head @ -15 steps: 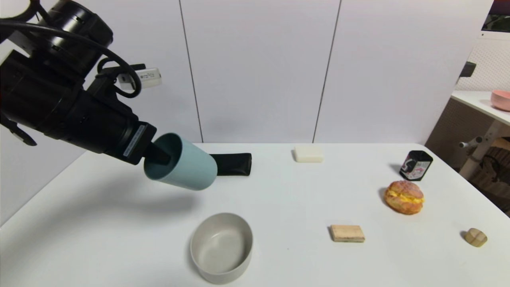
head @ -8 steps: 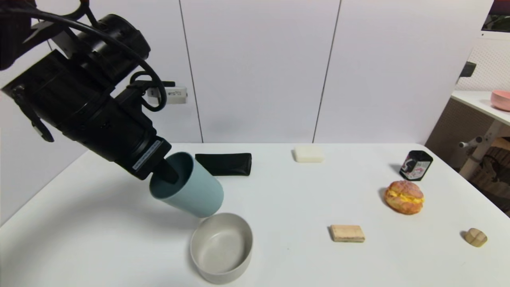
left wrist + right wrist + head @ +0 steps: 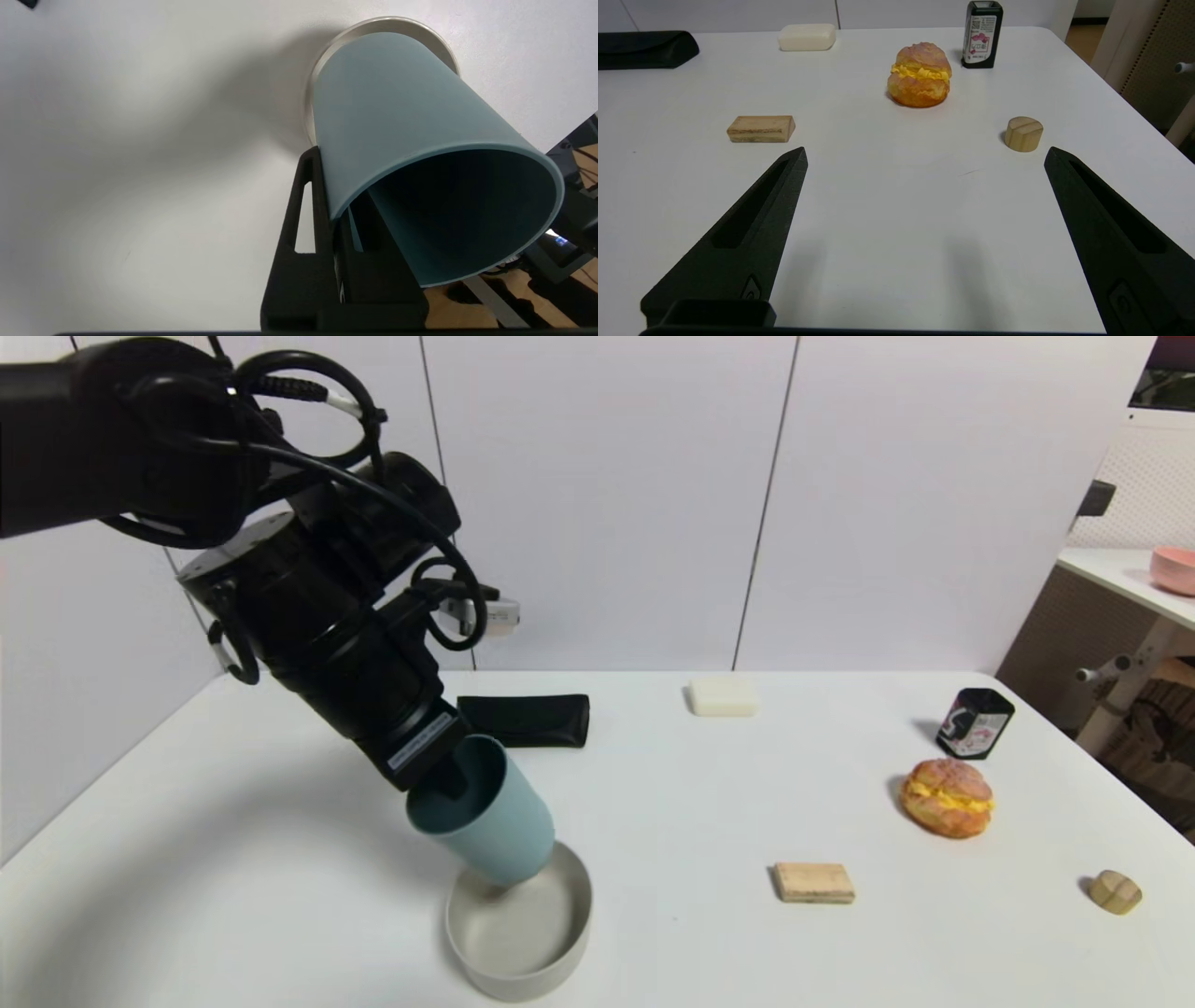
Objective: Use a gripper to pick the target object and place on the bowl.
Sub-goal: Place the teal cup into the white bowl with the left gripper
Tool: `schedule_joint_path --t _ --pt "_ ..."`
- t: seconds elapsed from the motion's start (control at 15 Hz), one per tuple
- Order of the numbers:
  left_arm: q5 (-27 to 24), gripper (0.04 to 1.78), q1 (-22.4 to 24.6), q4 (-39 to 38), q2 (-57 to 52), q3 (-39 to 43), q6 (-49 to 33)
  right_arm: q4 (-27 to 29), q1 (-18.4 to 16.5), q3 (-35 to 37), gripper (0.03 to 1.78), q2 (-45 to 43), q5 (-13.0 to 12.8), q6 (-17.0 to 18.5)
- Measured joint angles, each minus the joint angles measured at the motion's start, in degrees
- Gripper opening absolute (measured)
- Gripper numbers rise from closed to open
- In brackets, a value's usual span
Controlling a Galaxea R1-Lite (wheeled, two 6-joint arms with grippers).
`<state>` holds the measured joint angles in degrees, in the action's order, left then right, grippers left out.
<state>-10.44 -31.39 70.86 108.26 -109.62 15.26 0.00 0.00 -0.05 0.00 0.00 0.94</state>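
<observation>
My left gripper (image 3: 457,782) is shut on the rim of the pale blue-grey tumbler (image 3: 490,826), one finger inside it and one outside. The tumbler is tilted, its base just above the light grey-beige bowl (image 3: 560,947) at the table's front centre. In the left wrist view the tumbler (image 3: 397,116) fills much of the right half, with the bowl's rim (image 3: 327,46) showing behind it and my left gripper (image 3: 341,219) pinching its wall. My right gripper (image 3: 924,156) is open and empty, low over the table at the front right, out of the head view.
A black case (image 3: 527,719) lies behind the tumbler. A white soap bar (image 3: 723,696), a black printed tin (image 3: 975,723), a cream puff (image 3: 947,796), a wooden block (image 3: 814,882) and a small wooden cylinder (image 3: 1114,891) lie to the right. A pink bowl (image 3: 1173,569) sits on a far side table.
My left arm has swung right and down with the tumbler, from above the table's left side to the bowl. The tumbler's base is now just above the bowl. The right arm has not moved.
</observation>
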Motion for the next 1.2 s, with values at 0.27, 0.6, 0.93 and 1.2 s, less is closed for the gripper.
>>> schedule_joint_path --t 0.27,0.6,0.93,1.2 --pt "4.10 0.09 -2.17 0.39 2.27 0.13 1.30 0.00 0.00 0.00 1.75 0.00 0.00 -0.01" --pt "7.11 0.09 -4.60 1.68 3.69 -0.11 1.35 0.00 0.00 0.00 1.75 0.00 0.00 0.00" --pt "7.28 0.09 -7.11 1.68 5.02 -0.11 1.35 0.00 0.00 0.00 1.75 0.00 -0.02 0.00" --pt "9.69 0.09 -7.85 1.68 5.85 0.09 1.33 0.00 0.00 0.00 1.75 0.00 0.00 -0.01"
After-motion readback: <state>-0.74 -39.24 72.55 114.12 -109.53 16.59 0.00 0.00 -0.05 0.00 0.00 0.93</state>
